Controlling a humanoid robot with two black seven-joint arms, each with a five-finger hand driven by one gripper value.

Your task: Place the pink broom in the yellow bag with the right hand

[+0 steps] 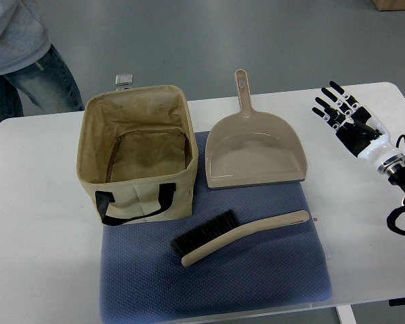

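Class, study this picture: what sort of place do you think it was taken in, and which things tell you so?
Probably a robot lab or test room, not a home. A robot's right hand hovers open over a plain white table, the floor is bare grey, and a broom, dustpan and bag are laid out neatly on a blue mat.

From my remote seat I saw a mat [256,270] lying on the table [34,223]. The bag [136,154] stood on the mat's far left corner, with the dustpan [254,148] just to its right. The broom [236,236] lay nearer me, before both. The right hand [347,118] sat at the table's far right.
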